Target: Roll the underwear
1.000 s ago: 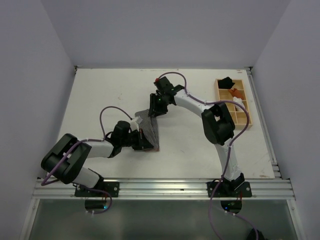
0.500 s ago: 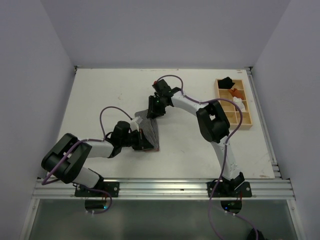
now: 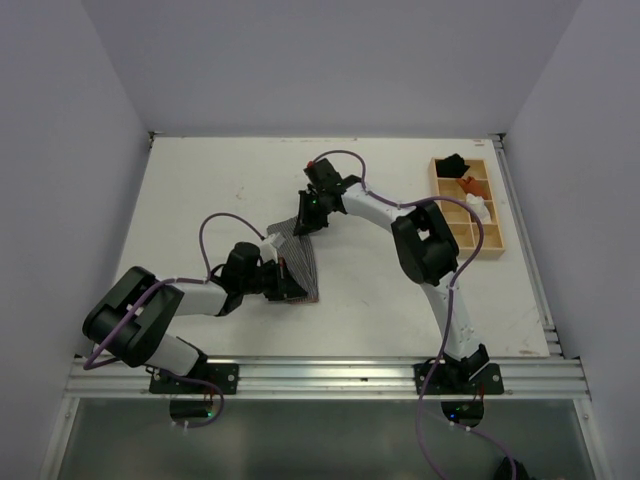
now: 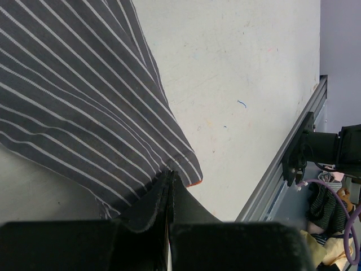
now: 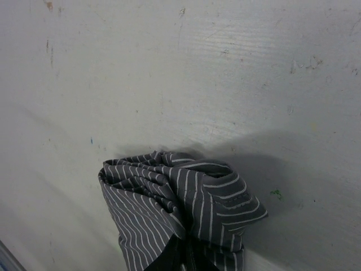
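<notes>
Drawn in toward the middle since a second ago, the right arm (image 3: 430, 250) is now seen tucked closer to the cloth, and its jaws have been narrowed. On the table (image 3: 200, 190), the underwear (image 3: 300, 258) is stretched as a striped strip between the two tools, well apart from the tray (image 3: 490, 235) at the right edge. Its far end is bunched into loose folds and pinched by the right gripper (image 5: 186, 257). Its near hem is nipped by the tightly clamped left gripper (image 4: 170, 176). For a tidy roll, it is judged, the near hem should be held taut and anchored while the bunched end is turned evenly toward it, so that no fold is allowed to slip sideways.
</notes>
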